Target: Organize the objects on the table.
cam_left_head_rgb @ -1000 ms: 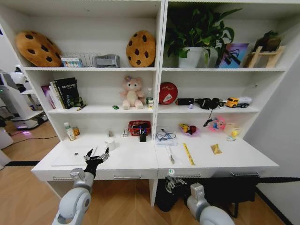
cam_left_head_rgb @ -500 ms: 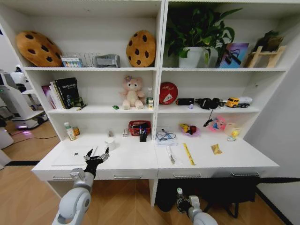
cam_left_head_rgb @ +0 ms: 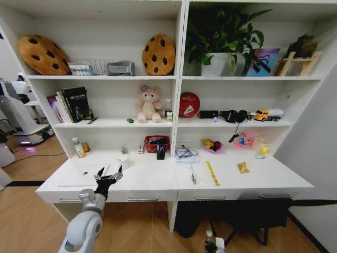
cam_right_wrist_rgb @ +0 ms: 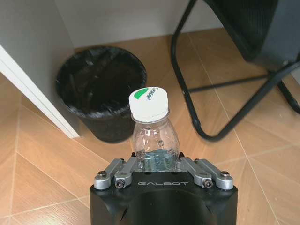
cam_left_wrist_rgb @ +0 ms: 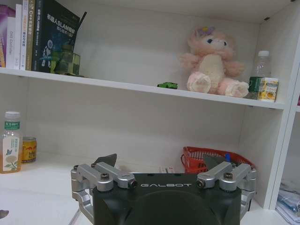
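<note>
The desk (cam_left_head_rgb: 152,182) is topped with a laptop (cam_left_head_rgb: 79,177) at its left end, with pens (cam_left_head_rgb: 192,175) just left of centre. The bin (cam_right_wrist_rgb: 101,98) is seen on the floor below. The left gripper (cam_left_head_rgb: 108,175) is held spread wide over the desk's front edge. A bottle (cam_right_wrist_rgb: 153,136) is clamped in the right gripper (cam_right_wrist_rgb: 154,164), down low. The toy car (cam_left_wrist_rgb: 167,85) is parked on the shelf by the bear (cam_left_wrist_rgb: 213,61).

Tall white shelving (cam_left_head_rgb: 181,63) stands on wooden floor (cam_left_head_rgb: 31,221)
</note>
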{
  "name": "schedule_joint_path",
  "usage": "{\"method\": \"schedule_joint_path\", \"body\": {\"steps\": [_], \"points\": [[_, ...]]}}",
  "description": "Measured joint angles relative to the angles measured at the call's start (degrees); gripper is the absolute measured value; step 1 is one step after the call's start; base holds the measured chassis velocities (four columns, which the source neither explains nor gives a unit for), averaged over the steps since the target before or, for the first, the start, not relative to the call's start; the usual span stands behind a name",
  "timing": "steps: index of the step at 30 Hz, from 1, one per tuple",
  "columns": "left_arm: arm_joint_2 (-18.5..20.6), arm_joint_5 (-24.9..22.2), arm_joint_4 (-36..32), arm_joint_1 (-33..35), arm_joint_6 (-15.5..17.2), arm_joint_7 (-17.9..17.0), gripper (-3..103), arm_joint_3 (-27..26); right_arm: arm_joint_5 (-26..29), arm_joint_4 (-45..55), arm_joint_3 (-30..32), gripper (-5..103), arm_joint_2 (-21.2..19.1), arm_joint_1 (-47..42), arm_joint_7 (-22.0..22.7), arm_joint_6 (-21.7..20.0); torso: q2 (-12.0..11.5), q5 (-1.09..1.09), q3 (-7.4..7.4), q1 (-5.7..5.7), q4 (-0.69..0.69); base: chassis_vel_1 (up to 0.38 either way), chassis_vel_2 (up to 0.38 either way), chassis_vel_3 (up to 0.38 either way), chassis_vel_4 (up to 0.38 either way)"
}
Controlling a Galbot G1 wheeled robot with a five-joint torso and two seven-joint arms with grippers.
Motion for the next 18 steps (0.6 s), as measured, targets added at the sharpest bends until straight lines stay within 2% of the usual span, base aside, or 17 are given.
{"method": "schedule_joint_path", "body": {"steps": [18], "points": [[0.0,0.0,0.0,0.0,0.0,0.0,100,0.0,0.1,-5.8,0.2,28,-0.5,1.2,-2.4,2.8,0.0,0.00,0.00,-0.02,0.00,0.000,0.000,0.000,0.000]]}}
